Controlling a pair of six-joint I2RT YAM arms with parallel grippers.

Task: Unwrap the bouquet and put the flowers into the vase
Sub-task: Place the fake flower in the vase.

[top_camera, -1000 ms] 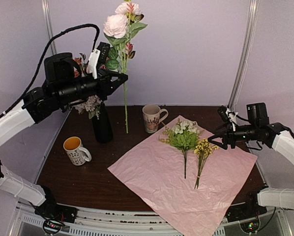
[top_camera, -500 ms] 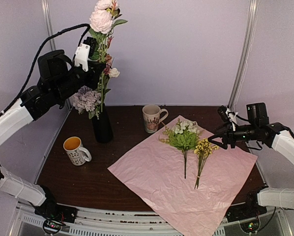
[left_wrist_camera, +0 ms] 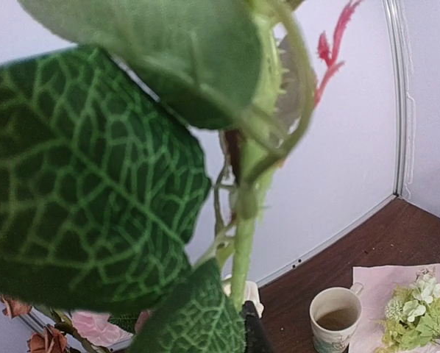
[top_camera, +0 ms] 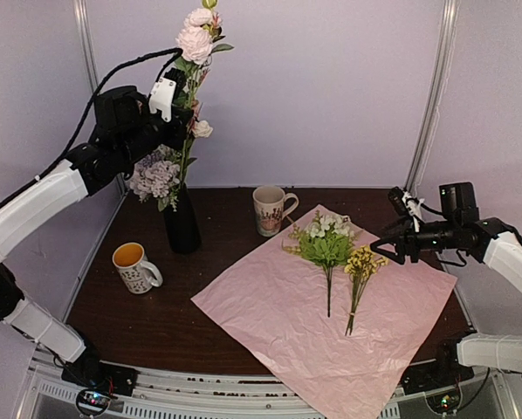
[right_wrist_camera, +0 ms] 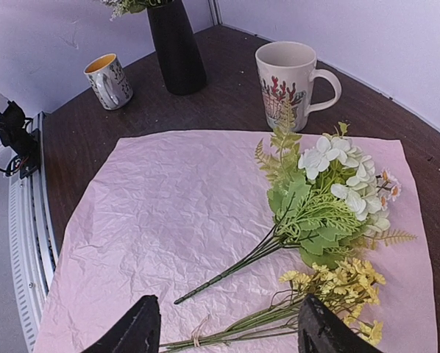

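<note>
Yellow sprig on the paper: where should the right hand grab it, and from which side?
Probably its bare lower stems, the open right hand coming straight down, fingers across them. The yellow sprig lies flat on the pink paper, blooms pointing toward the back of the table, with the white-green bunch close beside the blooms.

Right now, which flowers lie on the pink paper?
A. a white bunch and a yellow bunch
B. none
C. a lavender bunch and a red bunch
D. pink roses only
A: the white bunch and the yellow bunch lie side by side on the paper, while the pink roses are up in the left gripper.
</note>
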